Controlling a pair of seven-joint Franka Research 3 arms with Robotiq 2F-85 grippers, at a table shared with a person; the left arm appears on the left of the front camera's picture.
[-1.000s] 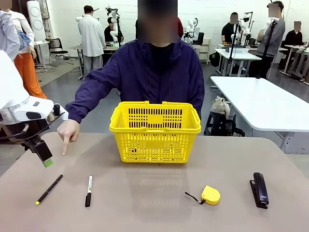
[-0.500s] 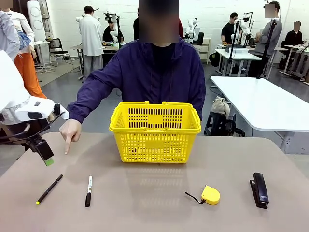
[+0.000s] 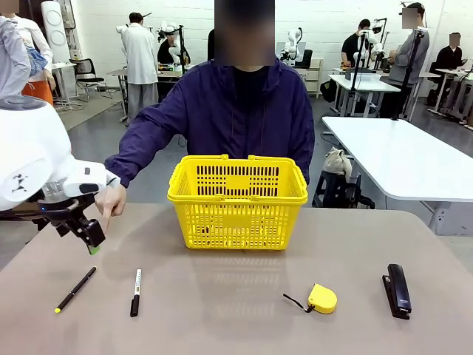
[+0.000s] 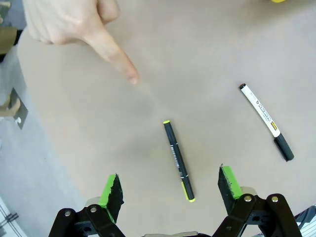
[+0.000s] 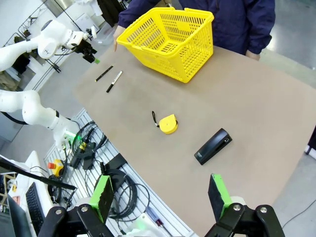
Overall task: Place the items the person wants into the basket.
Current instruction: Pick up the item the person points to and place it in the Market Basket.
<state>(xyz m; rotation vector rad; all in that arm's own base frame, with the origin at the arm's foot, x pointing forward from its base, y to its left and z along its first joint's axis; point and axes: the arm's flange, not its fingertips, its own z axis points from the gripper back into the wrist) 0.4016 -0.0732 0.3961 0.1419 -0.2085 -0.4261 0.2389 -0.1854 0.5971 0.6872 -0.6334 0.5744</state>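
The thin pen (image 3: 75, 289) lies near the table's left edge with the white-banded marker (image 3: 135, 292) near it, so a sideways drift on the way down could pinch the wrong one or brush the person's pointing hand (image 3: 109, 200). The left gripper (image 3: 92, 238) hangs above the pen, fingers aimed down, jaws wide and empty.

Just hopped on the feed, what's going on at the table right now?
The person's hand points a finger down at the table, close to the thin black pen with a yellow tip. The left gripper hovers open above that pen without touching it. The right gripper is open and holds nothing, high above the table. The black marker, yellow tape measure and black stapler lie on the table, none of them in the yellow basket.
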